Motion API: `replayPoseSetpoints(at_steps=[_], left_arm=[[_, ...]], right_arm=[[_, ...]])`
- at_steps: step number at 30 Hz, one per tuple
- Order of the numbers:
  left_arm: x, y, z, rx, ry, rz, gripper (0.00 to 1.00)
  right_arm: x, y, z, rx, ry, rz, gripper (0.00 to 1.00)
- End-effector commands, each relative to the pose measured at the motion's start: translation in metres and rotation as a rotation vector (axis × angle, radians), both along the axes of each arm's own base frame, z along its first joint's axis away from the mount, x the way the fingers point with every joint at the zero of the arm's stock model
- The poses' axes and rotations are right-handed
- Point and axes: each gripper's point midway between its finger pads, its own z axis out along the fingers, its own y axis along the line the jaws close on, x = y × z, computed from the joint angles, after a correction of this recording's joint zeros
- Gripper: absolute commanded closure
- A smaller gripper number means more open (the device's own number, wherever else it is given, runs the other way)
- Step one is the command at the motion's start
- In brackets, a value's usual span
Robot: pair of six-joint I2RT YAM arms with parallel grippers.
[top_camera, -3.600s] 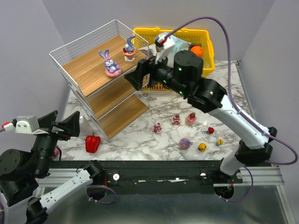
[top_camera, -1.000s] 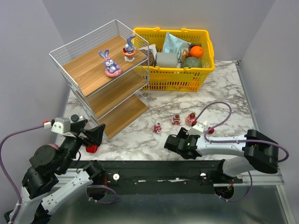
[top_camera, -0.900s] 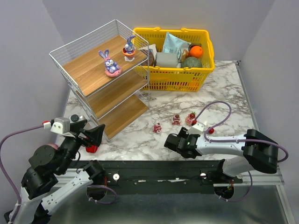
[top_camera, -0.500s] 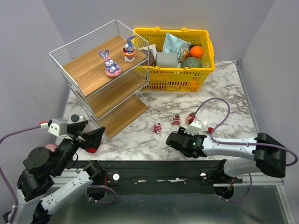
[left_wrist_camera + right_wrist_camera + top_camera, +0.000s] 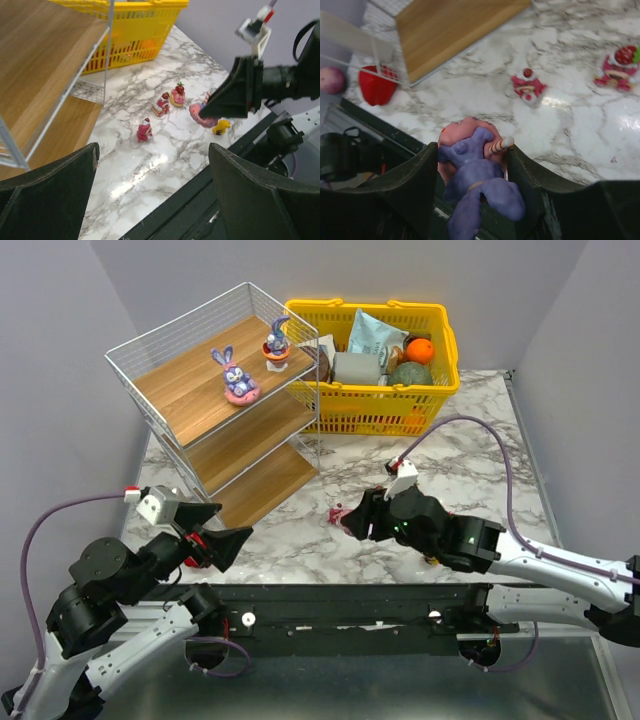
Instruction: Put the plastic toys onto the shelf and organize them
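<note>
My right gripper (image 5: 352,521) is shut on a purple bunny on a pink donut base (image 5: 477,180) and holds it above the marble table, right of the shelf's bottom board; the pair also shows in the left wrist view (image 5: 202,112). The white wire shelf (image 5: 215,390) stands at the back left, with two purple bunnies (image 5: 236,377) (image 5: 277,343) on its top board. Small pink-red figures (image 5: 144,131) (image 5: 162,104) (image 5: 177,96) and a yellow piece (image 5: 220,127) lie on the table. My left gripper (image 5: 225,536) is open and empty near the shelf's front corner.
A yellow basket (image 5: 370,412) full of groceries stands behind the shelf's right side. A red bell pepper (image 5: 377,85) and a pink ball (image 5: 331,80) lie by the shelf's front corner. The black rail runs along the table's near edge.
My right gripper has lifted off the table with the bunny in it and moved left and away, toward the shelf. My left gripper has swung a little to the right.
</note>
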Motion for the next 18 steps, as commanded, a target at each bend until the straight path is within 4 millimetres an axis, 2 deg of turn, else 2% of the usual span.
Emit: replayPoseSetpoints(at_steps=[1,3,6,9,10,13,16,18], left_arm=[[-0.011,-0.027,-0.001,0.02,-0.001,-0.152,0.01],[-0.009,-0.031,0.0,0.016,0.004,-0.16,0.01],[-0.006,-0.035,0.004,-0.024,0.042,-0.151,0.01],[-0.004,-0.039,0.01,-0.083,0.086,-0.14,0.01],[-0.004,-0.041,0.011,-0.097,0.098,-0.144,0.01],[-0.006,-0.053,0.017,-0.176,0.168,-0.17,0.01],[-0.007,-0.063,0.022,-0.252,0.249,-0.196,0.01],[-0.006,-0.069,0.021,-0.276,0.301,-0.198,0.01]], right_arm=[[-0.016,0.027,0.079,0.112,-0.148,0.243,0.99],[-0.022,0.036,0.105,0.138,-0.205,0.324,0.99],[-0.037,0.051,0.128,0.168,-0.247,0.464,0.99],[-0.051,0.064,0.137,0.153,-0.326,0.624,0.99],[-0.061,0.069,0.146,0.174,-0.35,0.693,0.99],[-0.071,0.08,0.162,0.189,-0.427,0.801,0.99],[-0.078,0.09,0.168,0.166,-0.489,0.877,0.99],[-0.08,0.094,0.182,0.176,-0.527,0.897,0.99]])
